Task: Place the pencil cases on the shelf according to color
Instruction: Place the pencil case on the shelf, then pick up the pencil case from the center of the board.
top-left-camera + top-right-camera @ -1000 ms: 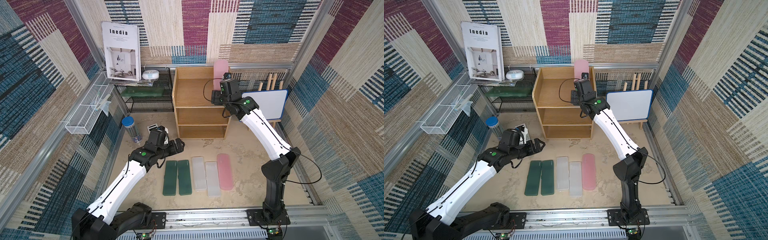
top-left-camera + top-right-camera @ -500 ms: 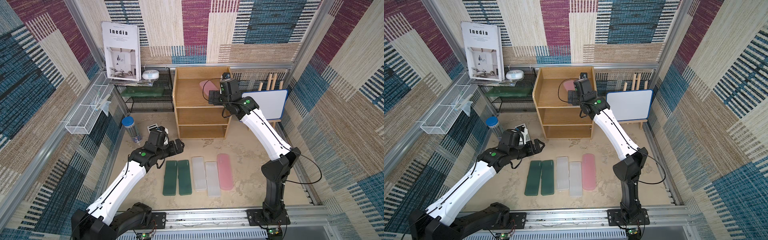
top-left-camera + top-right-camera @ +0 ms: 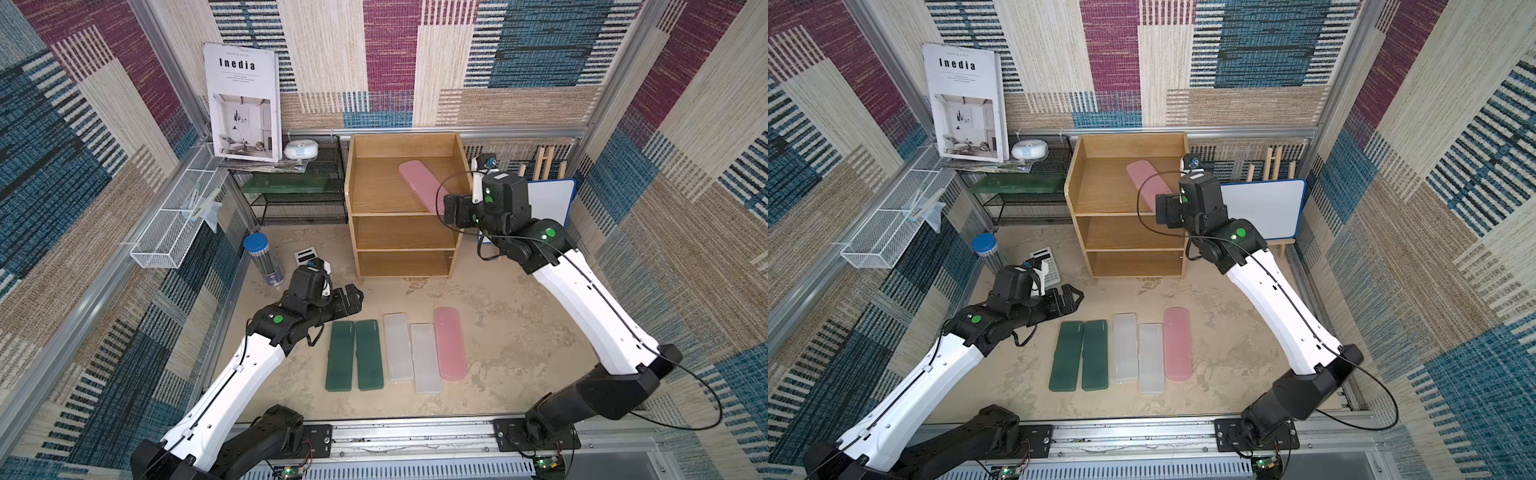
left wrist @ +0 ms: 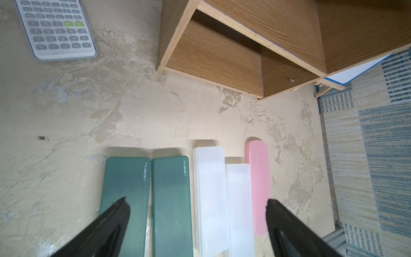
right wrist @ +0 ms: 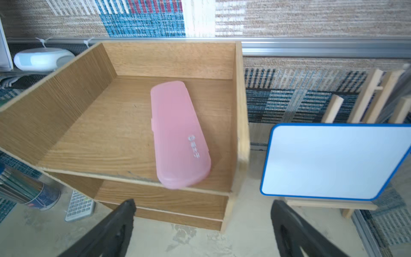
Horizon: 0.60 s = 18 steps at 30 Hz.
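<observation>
Released since a second ago, one pink pencil case (image 3: 419,185) lies on the shelf's (image 3: 351,199) top tier (overhanging); right claw (image 5: 201,224) wide, five cases left.

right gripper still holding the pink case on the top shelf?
No, in the right wrist view the right gripper is open and empty, clear of the pink case, which lies flat on the shelf's top tier.

Beige floor (image 3: 498,332): five cases in a near row, shelf (image 3: 357,232) far, calculator (image 4: 57,29) left. Shelf top: one pink case (image 3: 419,183).
</observation>
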Motion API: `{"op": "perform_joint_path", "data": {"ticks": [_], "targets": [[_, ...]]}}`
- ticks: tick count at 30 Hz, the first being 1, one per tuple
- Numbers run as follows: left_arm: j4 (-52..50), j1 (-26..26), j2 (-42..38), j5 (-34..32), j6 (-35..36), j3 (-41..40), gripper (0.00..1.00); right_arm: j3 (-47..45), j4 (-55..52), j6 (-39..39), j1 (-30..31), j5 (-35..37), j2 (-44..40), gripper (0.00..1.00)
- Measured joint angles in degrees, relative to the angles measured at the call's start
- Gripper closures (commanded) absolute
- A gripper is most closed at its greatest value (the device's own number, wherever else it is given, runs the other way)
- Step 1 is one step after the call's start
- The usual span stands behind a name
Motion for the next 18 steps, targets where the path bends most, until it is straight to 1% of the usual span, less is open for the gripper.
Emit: {"op": "perform_joint_path", "data": {"ticks": [3, 5, 8, 10, 13, 18], "targets": [[-0.90, 0.02, -1.25, 0.04, 0.00, -1.68, 0.00, -7.28, -0.22, 1.79, -0.13, -1.57, -6.36, 0.01], [-1.55, 0.02, -1.62, 0.26, 0.22, -2.69, 0.00, -11.87, -1.18, 4.15, -0.09, -3.91, -9.25, 0.04], [-2.14, 0.02, -1.90, 1.11, 0.96, -3.98, 0.00, -22.10, -3.74, 9.20, 0.07, -8.24, -13.33, 0.10], [-2.14, 0.00, -1.92, 1.70, 1.14, -5.03, 0.00, -29.59, -4.96, 12.59, 0.74, -10.91, -16.15, 0.09], [-2.16, -0.04, -1.99, 2.47, 1.29, -6.67, 0.00, -40.87, -5.31, 18.03, 3.74, -14.93, -19.54, 0.09], [-2.16, -0.04, -2.12, 3.13, 2.08, -8.26, 0.00, -52.06, -4.33, 25.38, 8.55, -16.59, -19.87, 0.08]]}}
